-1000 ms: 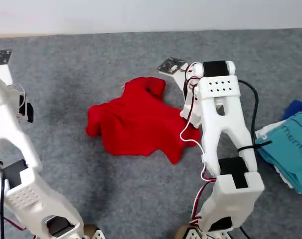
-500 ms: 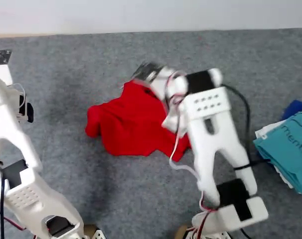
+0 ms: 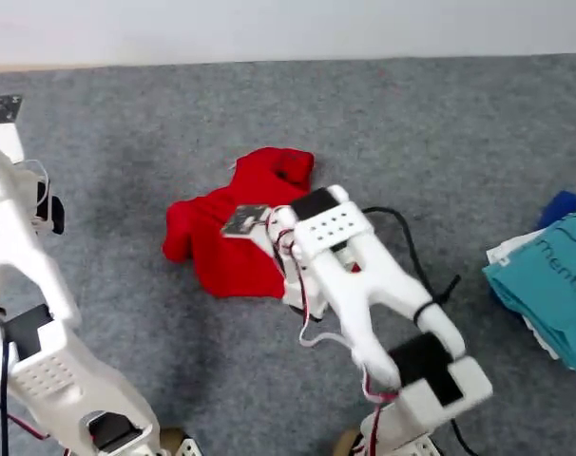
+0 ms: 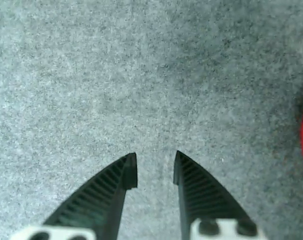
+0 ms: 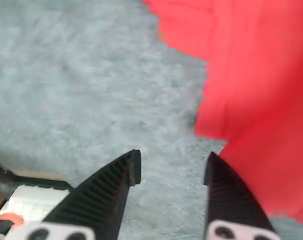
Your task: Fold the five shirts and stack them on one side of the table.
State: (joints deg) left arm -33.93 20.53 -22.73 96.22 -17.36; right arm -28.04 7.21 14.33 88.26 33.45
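Red shirt (image 3: 221, 252) lies crumpled mid-counter (image 3: 126, 142); right end effector (image 5: 172, 159) hovers released at its edge, likely poised to pinch it; left end effector (image 4: 154, 157) hangs released, grasping nothing; folded teal shirts (image 3: 554, 275) sit stacked aside.

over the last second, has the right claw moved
Yes. In the high view the right claw swung from the far right edge of the red shirt leftward and nearer the arm bases, ending over the shirt's near right edge.

Soft, even light falls on the grey table (image 3: 440, 123), probably from overhead. Shadows are faint: a dim patch beside the shirt (image 3: 202, 256) and, in the right wrist view, a thin dark rim under its edge.
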